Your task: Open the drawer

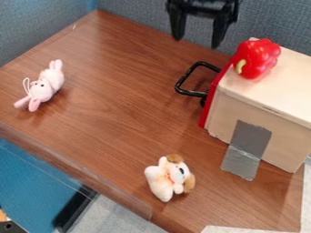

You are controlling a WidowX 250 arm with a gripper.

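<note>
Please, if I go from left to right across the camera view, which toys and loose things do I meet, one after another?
Pink plush rabbit → white and brown plush dog → red bell pepper.

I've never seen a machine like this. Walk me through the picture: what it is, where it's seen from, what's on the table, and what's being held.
This is one picture, from a fixed camera looking down at a slant. The black claw at the top edge is the robot's gripper, its working hand. Its two fingers are apart with nothing between them, so nothing is held.

On the brown table, to the right, is a wooden box with a red front and a black handle; that is probably the drawer to be opened. A red toy pepper sits on top, and gray tape runs from the box's side onto the table. A pink toy rabbit lies at the left, and a toy dog near the front edge.
</note>
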